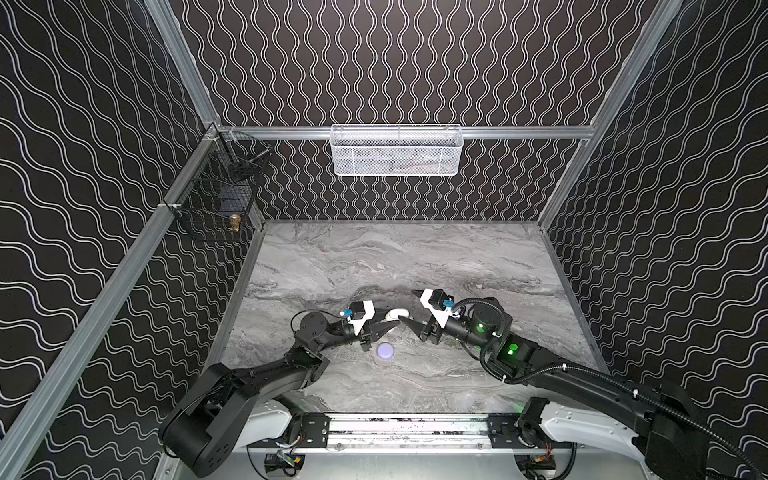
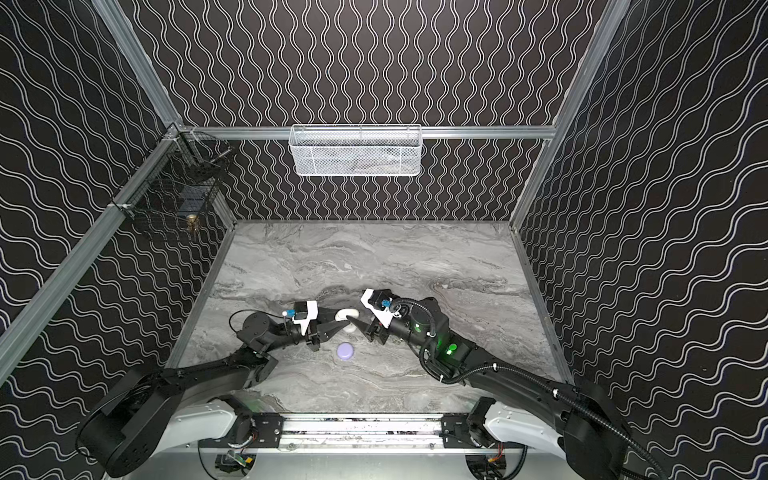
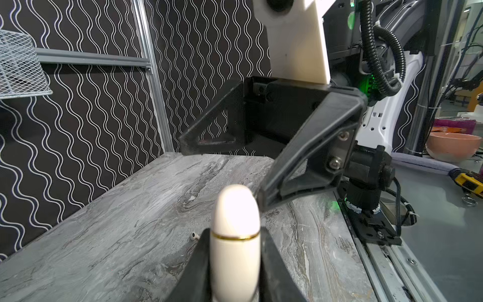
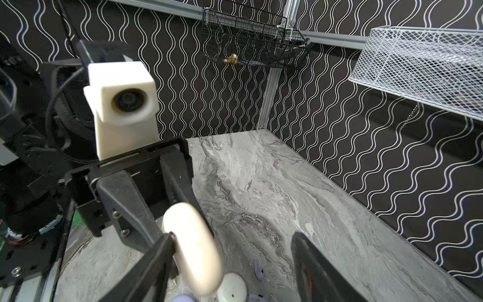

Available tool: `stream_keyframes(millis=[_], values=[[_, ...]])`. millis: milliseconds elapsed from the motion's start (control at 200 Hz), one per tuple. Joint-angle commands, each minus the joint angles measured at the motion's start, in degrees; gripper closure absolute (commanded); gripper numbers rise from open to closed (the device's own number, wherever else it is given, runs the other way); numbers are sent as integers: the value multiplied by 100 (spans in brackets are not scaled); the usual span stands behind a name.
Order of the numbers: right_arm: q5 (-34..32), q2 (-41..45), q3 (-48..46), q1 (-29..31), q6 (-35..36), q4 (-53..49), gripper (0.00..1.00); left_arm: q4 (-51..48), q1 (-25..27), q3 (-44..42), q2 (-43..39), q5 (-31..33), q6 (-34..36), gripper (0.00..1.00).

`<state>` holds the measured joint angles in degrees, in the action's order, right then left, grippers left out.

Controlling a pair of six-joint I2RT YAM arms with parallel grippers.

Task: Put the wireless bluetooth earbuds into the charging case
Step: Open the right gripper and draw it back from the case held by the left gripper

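My left gripper (image 3: 235,231) is shut on a cream puck-like charging case (image 3: 235,209) with a gold seam, held on edge above the table; both top views show the case (image 1: 395,312) (image 2: 348,312). My right gripper (image 4: 231,235) faces it from the right with jaws open. One of its fingertips (image 4: 162,245) touches the cream case (image 4: 193,243), and the other finger stands well clear. A pale lavender earbud (image 4: 258,272) lies on the table below the jaws. A small white earbud (image 3: 194,236) lies beside the left fingers.
A lavender round case (image 1: 385,351) (image 2: 345,351) lies on the marble table just in front of the grippers. A pale round case (image 4: 232,287) lies under the held one. A white mesh basket (image 1: 397,151) hangs on the back wall and a black wire basket (image 1: 216,199) on the left wall.
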<state>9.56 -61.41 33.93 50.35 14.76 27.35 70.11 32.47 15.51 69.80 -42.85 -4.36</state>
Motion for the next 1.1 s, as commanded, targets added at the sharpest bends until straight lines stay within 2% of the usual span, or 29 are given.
stream_keyframes(millis=[0, 435, 566, 716, 1011, 1096], values=[[-52, -80, 71, -1, 69, -24, 27, 204, 5, 46, -14, -305, -29, 100], [-791, -58, 85, 1, 37, 261, 35, 873, 7, 4, 172, -693, -262, 100], [-950, -73, 123, 1, -43, 273, 45, 994, 19, -30, 220, -720, -275, 100], [-1036, -97, 174, 1, -94, 227, 51, 1038, 20, 25, 288, -821, -367, 100], [-1051, 157, 133, -12, -236, 179, 52, 1180, 5, -54, 419, -674, -386, 100], [-818, 376, 32, -6, -251, 103, 50, 1147, 4, -8, 503, -583, -461, 100]])
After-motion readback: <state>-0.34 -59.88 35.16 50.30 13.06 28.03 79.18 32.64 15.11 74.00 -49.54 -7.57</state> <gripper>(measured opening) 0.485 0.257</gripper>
